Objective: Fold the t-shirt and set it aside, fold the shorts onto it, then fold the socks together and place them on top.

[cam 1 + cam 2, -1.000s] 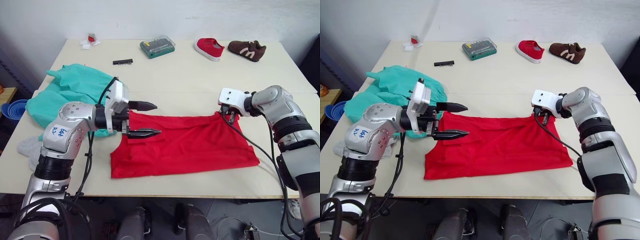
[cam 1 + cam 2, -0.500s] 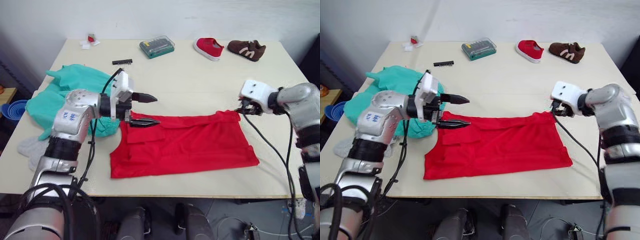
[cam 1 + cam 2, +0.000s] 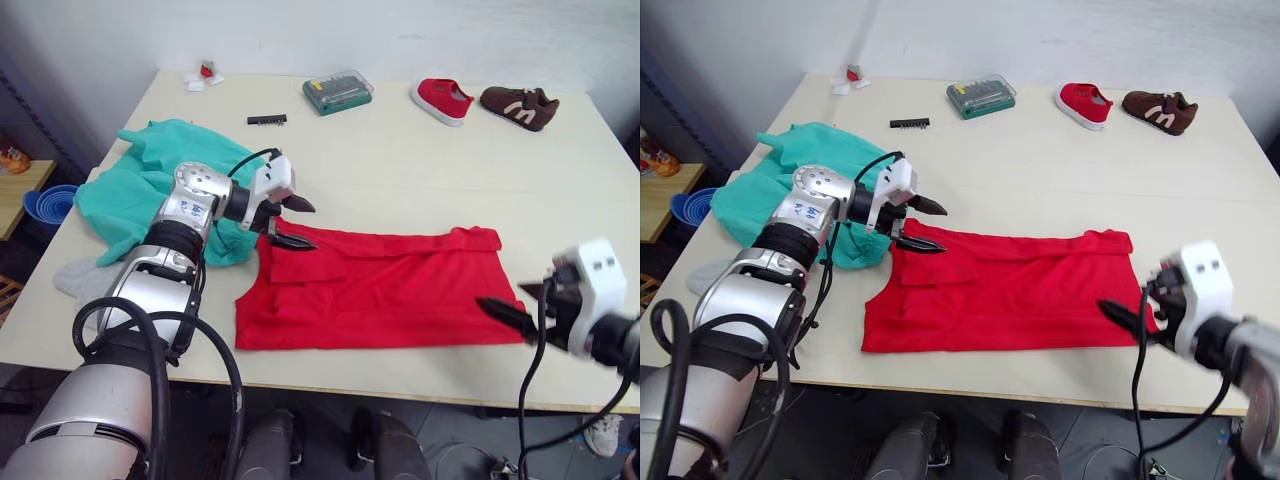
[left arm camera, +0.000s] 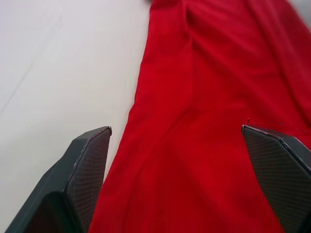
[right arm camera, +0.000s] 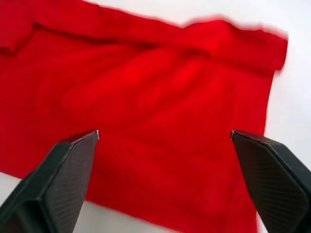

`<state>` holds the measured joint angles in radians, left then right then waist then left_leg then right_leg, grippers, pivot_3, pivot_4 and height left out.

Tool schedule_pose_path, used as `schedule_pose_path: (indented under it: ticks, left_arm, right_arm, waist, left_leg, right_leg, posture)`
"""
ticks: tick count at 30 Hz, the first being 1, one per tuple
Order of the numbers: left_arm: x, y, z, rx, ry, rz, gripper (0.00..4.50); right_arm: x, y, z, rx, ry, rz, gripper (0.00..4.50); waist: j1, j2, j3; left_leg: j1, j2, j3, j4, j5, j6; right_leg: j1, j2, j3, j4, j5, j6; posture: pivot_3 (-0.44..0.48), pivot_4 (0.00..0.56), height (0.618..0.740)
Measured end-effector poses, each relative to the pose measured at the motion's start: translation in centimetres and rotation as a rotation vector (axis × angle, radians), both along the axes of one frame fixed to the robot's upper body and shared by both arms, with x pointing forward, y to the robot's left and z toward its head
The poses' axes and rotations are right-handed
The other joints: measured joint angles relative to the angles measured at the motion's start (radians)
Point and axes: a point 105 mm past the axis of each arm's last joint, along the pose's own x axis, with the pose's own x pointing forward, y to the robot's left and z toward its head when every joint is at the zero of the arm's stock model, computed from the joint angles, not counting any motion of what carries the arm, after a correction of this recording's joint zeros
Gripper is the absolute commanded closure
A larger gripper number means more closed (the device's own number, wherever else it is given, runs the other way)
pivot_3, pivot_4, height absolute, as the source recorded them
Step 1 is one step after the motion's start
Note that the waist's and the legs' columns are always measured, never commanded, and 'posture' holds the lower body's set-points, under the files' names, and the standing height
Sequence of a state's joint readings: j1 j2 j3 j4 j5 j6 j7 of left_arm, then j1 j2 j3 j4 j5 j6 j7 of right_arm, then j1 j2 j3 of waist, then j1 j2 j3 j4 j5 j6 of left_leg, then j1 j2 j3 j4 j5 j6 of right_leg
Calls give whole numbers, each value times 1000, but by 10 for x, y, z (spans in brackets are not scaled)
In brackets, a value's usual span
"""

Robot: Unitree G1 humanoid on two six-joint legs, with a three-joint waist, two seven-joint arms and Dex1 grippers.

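The t-shirt (image 3: 380,295) lies flat in the lower centre of the frame on the tabletop (image 3: 400,160), partly folded into a long band, so the shirt fold is in hand. The left gripper (image 3: 290,222) hovers wide open at its upper left corner; the right gripper (image 3: 1130,320), also spread wide, sits at its lower right edge. The shorts (image 3: 150,190) lie bunched at centre left. Next, each gripper likely needs to close on an end and fold the band across
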<state>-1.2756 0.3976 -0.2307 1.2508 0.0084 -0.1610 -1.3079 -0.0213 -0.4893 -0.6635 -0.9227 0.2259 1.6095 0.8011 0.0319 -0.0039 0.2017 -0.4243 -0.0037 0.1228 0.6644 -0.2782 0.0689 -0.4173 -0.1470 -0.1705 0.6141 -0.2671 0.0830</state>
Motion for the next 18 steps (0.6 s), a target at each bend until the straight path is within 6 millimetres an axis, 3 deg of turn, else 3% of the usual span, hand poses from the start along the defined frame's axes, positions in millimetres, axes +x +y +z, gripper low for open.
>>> schedule_pose_path:
  ticks: [3, 11, 18]
  left_arm:
    - [2, -4, -7, 25, -2, 18, 0]
    - [7, -10, -6, 2, -18, 50, 0]
    - [12, -11, -11, 20, -34, 102, 0]
  right_arm:
    - [-16, -2, -13, 19, 11, -95, 53]
    - [-35, 1, -46, 202, 64, -313, 53]
    - [-27, 8, -48, 314, 21, -415, 53]
  waist:
    - [-5, -1, 0]
    - [-11, -1, 0]
    - [-15, -1, -1]
  left_leg:
    - [0, -1, 1, 0, -1, 3]
    - [2, 0, 3, 0, -3, 7]
    - [2, 0, 4, 0, -3, 7]
  right_leg:
    - [0, 1, 1, -1, 1, 3]
    - [-1, 1, 6, -4, 3, 5]
    - [-1, 1, 8, -3, 3, 5]
  posture:
    - [0, 150, 740]
    - [0, 150, 740]
    - [0, 150, 740]
